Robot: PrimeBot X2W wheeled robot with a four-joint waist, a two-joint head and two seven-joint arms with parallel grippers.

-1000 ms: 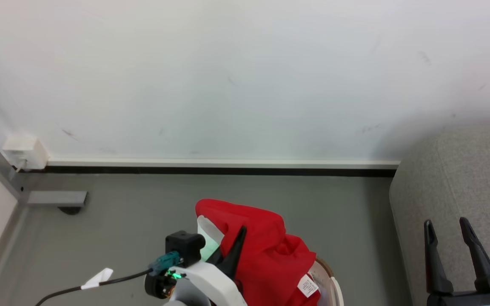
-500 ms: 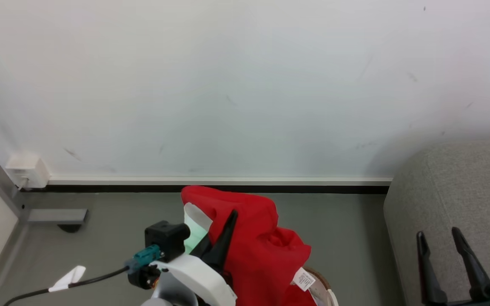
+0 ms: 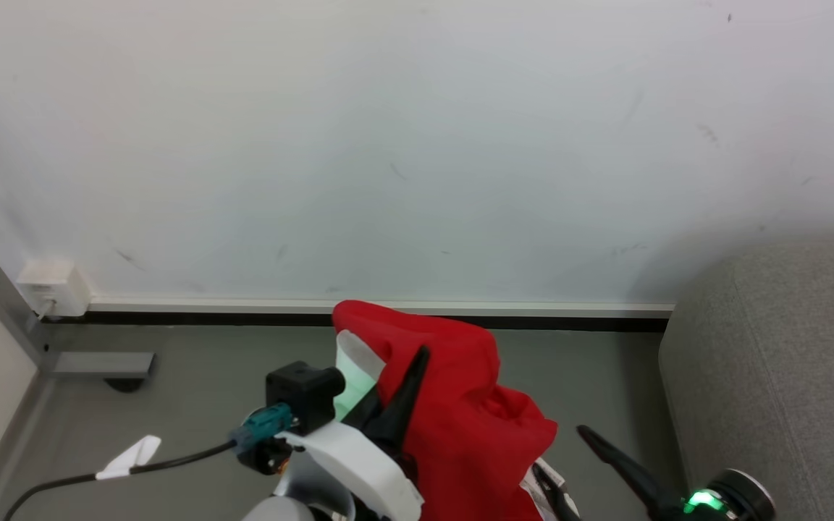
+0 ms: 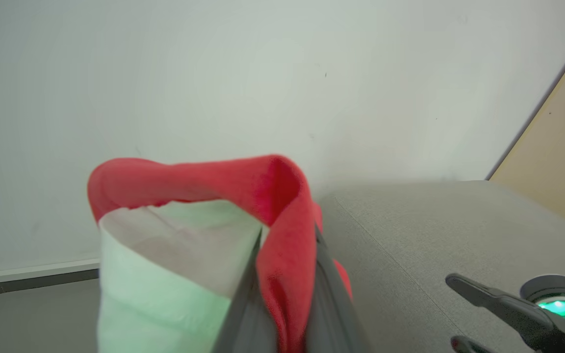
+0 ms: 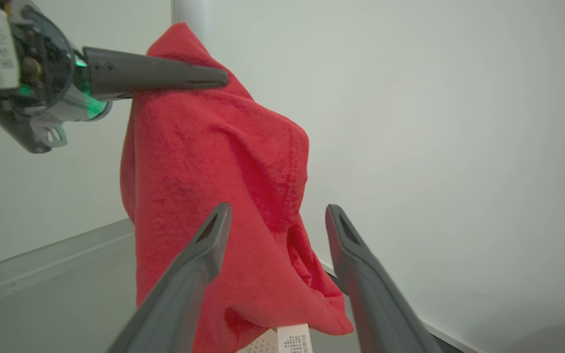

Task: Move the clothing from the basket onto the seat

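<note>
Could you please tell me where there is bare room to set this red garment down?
The grey sofa is bare, from the wall to the right gripper. The floor between the red garment and the skirting is free. Crowded around the garment itself.

Three cameras close in on the clothing (image 3: 460,412) from different sides.
The head camera looks forward and down from above at the wall (image 3: 417,145), the floor (image 3: 207,376) and the seat (image 3: 779,362) on its right. The left wrist camera sits right behind the clothing and looks along the left gripper (image 4: 287,240) toward wall and seat, with the right gripper (image 4: 451,311) low on its right. The right wrist camera faces the clothing close up from the seat's side, with the left gripper across its upper left. All three share clothing and wall.
</note>
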